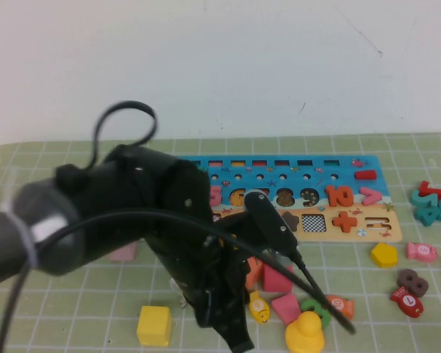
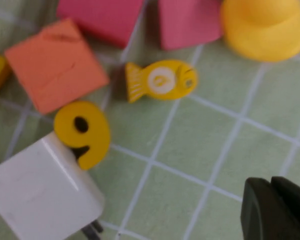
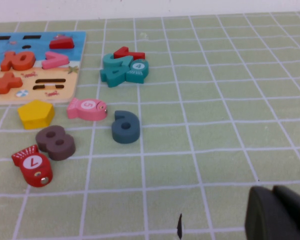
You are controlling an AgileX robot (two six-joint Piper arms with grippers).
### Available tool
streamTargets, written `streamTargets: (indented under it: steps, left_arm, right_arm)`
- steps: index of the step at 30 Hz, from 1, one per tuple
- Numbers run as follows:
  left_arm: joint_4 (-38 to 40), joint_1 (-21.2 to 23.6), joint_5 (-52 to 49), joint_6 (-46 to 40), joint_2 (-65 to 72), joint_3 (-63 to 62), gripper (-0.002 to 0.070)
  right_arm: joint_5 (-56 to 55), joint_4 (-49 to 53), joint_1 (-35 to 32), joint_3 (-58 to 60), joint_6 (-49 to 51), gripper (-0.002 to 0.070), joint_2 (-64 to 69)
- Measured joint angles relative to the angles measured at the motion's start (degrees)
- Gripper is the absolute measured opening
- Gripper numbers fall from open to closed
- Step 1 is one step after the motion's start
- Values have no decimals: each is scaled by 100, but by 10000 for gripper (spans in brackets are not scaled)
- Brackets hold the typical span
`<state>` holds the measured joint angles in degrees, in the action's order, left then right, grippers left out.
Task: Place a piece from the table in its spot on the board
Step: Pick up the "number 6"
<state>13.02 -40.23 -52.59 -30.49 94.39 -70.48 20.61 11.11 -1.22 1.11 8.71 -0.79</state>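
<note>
Left pincer: clenched, nothing between the jaws; hangs low over the near-centre clutter on the table, apart from the piece, no contact. Left arm blocks much of the high view, incl. the piece itself. Right pincer: off to the right side over bare mat; only dark tip in view, looks clenched and holds nothing; prob. parked. Progress: nil as far as visible. Piece not yet gripped, not lifted; approach, grip, carry and seating all remain. Piece condition: small flat yellow digit, reads as 9 from the left wrist view, one round hole, lies flat, partly touching or overlapping a white block, just beside an orange block, near a yellow fish; pink blocks and a yellow duck-like shape further off. Board: lies beyond the clutter, blue upper band w/ numerals, tan lower strip; left part hidden by the arm, so the target recess cannot be confirmed. Judgement: pincer must open before descent; crowding by white block may hamper a clean grip.
</note>
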Motion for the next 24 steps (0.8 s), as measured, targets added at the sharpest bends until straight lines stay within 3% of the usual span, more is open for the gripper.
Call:
streamTargets:
  steps: [10,13,19,24]
  left_arm:
    - [-915,0,-427,1341,954,-938,19]
    - [-978,0,-663,1457,1192,-1214,102]
    - [-1090,0,-775,1640,1620,-1505,390]
    - [-1383,0,-847,1763,1764,-1566,470]
  right_arm:
    - [0,0,0,0,0,0,0]
    - [0,0,0,0,0,0,0]
    - [0,4,0,0,0,0,0]
    - [0,4,0,0,0,0,0]
